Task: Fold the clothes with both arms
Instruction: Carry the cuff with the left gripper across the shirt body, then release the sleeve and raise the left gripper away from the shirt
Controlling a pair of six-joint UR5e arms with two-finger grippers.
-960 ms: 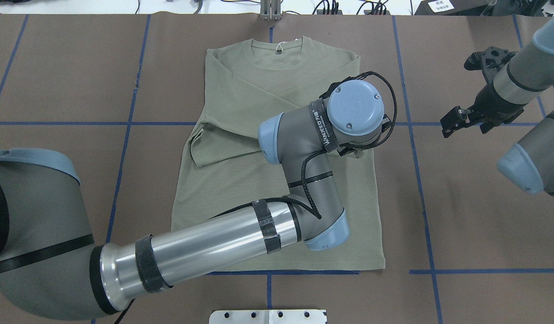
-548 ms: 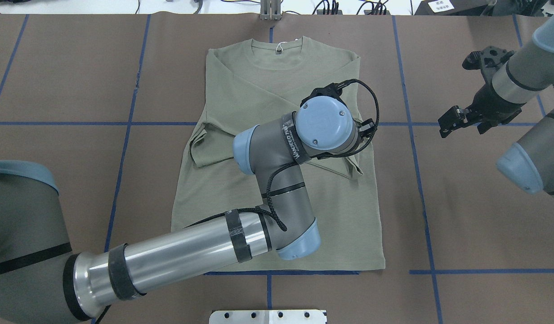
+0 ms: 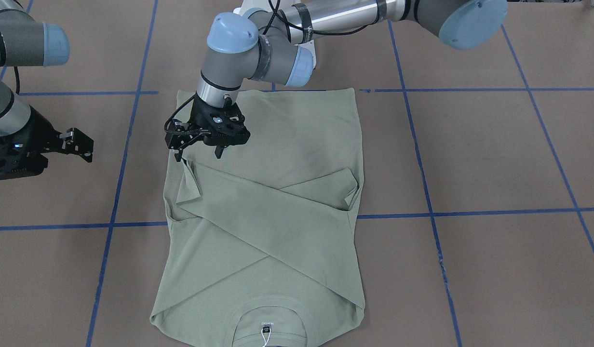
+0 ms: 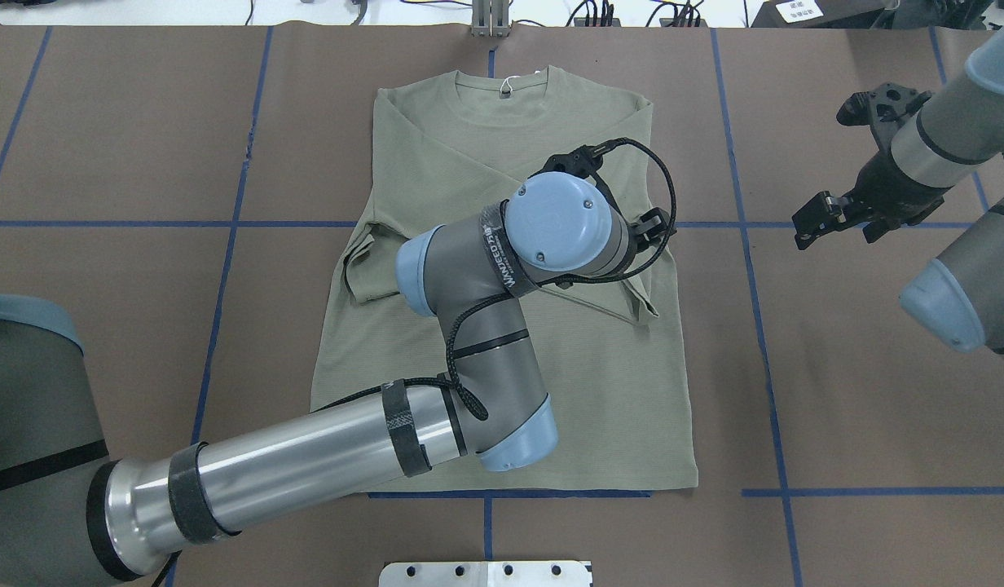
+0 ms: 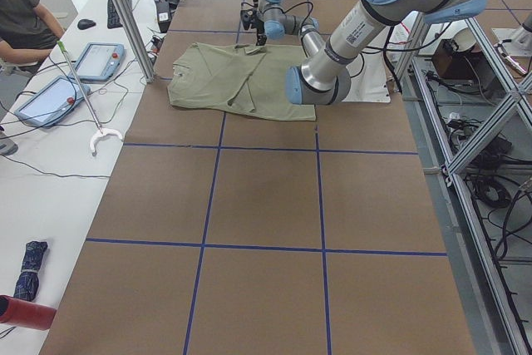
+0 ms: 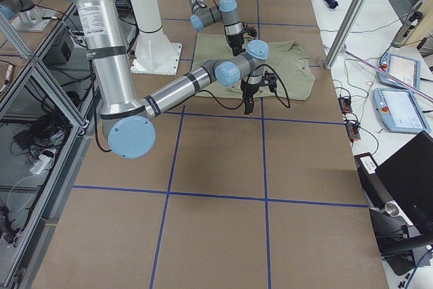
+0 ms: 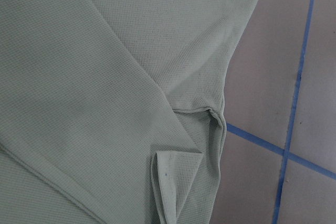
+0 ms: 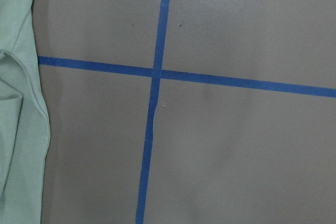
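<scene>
The pale sage-green shirt (image 4: 437, 147) lies flat on the brown table, neck at the far side, with both sleeves folded across the chest in an X (image 3: 258, 212). Its white hang tag (image 4: 508, 81) lies at the collar. My left gripper (image 3: 199, 155) hovers open and empty well above the shirt's edge, beside the folded sleeve's cuff (image 3: 188, 183). From overhead the left wrist (image 4: 555, 220) hides it. The left wrist view shows shirt folds (image 7: 105, 77) and some bare table. My right gripper (image 4: 836, 235) is open and empty over bare table, right of the shirt, and also shows in the front-facing view (image 3: 80, 147).
Blue tape lines (image 4: 746, 244) grid the brown table cover. The white pedestal plate (image 4: 486, 573) sits at the near edge. Cables run along the far edge (image 4: 600, 12). An operator (image 5: 21, 14) and tablets (image 5: 96, 60) are at a side table.
My left wrist has moved left, uncovering the sleeve cuff lying on the shirt. The right gripper has barely shifted.
</scene>
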